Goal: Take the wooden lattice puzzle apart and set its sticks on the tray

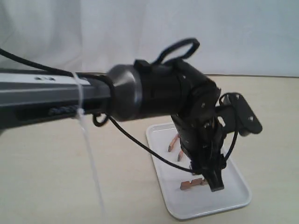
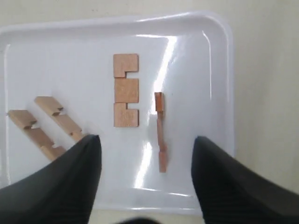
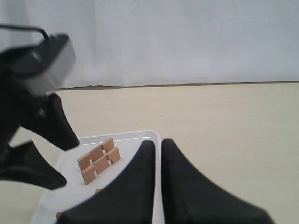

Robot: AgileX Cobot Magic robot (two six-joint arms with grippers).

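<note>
No assembled wooden lattice puzzle shows; four separate sticks lie on the white tray (image 2: 196, 70). One stick (image 2: 126, 91) lies flat with its notches facing sideways. Beside it, a second stick (image 2: 160, 130) stands on its edge. Two more sticks (image 2: 58, 119) (image 2: 32, 133) lie side by side near one end. My left gripper (image 2: 145, 142) hangs open just above the tray (image 1: 233, 203), empty, the sticks (image 1: 194, 184) below it. My right gripper (image 3: 158, 142) is shut on nothing, low beside the tray's rim (image 3: 121, 136), with two sticks (image 3: 98, 161) and the left gripper (image 3: 42, 140) in its view.
The left arm's thick black link (image 1: 140, 91) and its cable (image 1: 135, 140) cross the middle of the exterior view and hide part of the tray. Beige tabletop (image 1: 46, 177) surrounds the tray. A white curtain (image 3: 187, 37) closes the back.
</note>
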